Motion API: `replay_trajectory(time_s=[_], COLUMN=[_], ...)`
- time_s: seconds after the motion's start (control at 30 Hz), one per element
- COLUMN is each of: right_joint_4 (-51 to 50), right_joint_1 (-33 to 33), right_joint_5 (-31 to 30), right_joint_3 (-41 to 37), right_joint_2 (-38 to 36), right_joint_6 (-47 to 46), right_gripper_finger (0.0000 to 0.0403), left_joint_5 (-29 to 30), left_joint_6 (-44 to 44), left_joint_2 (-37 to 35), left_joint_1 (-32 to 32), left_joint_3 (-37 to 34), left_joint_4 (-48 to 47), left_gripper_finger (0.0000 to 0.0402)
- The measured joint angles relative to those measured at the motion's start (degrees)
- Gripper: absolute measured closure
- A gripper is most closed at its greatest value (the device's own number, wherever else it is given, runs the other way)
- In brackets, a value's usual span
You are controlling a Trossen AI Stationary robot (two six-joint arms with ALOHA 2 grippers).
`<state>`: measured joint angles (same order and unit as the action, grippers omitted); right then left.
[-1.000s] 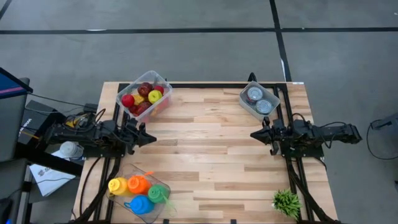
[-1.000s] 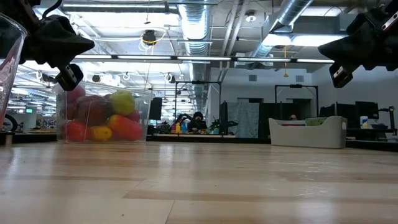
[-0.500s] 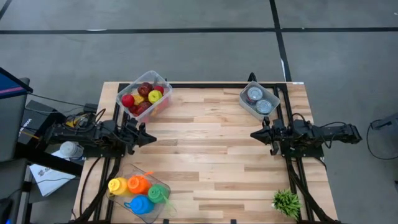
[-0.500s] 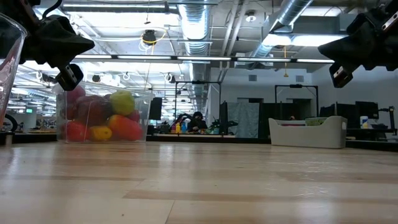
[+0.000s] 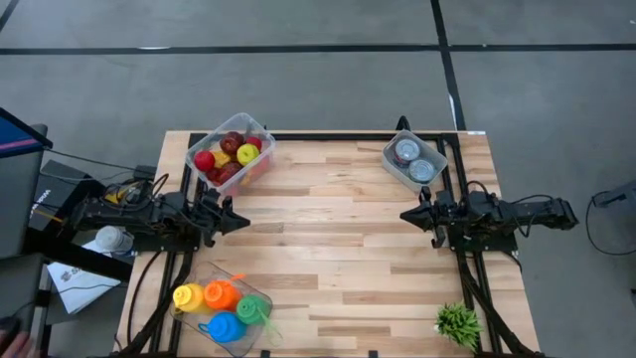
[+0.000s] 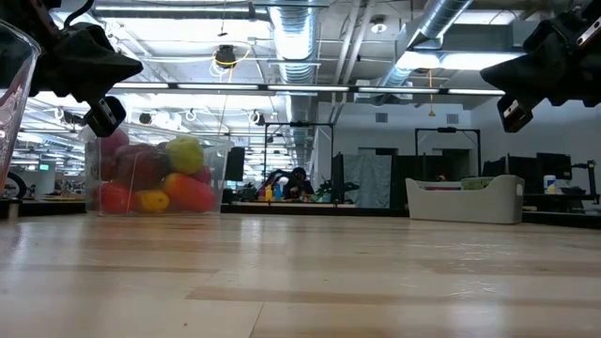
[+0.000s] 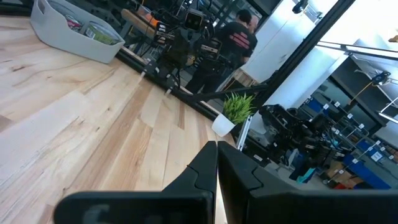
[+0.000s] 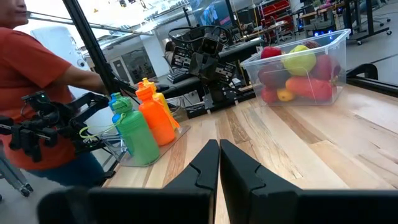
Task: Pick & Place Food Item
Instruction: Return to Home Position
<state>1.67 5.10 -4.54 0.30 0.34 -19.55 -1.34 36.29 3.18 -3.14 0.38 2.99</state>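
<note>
The left pincer [image 5: 241, 220] and the right pincer [image 5: 407, 214], pinched shut and empty, have not moved from the sides of the worktop [image 5: 328, 249], well apart from the cans [image 5: 406, 151] in the grey tub [image 5: 390, 157], so the job looks done.

Fruit bin [image 5: 230, 149] back left; seemingly cans [image 5: 405, 151] back right; bottles [image 5: 224, 303] front left.

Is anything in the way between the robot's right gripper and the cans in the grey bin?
Nothing I can see. Only bare table lies between the right gripper and the grey bin holding the cans. The bin's wall rings them, so reaching from above looks easiest.
</note>
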Motion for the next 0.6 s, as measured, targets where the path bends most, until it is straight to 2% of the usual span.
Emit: replay_trajectory(time_s=[0.6], right_joint_4=[0.0], right_joint_1=[0.0], right_joint_5=[0.0], right_joint_3=[0.0], right_joint_2=[0.0], right_joint_6=[0.0], right_gripper_finger=[0.0392], left_joint_5=[0.0], left_joint_6=[0.0], left_joint_2=[0.0], left_joint_1=[0.0], left_joint_3=[0.0], left_joint_4=[0.0], left_gripper_finger=[0.0401])
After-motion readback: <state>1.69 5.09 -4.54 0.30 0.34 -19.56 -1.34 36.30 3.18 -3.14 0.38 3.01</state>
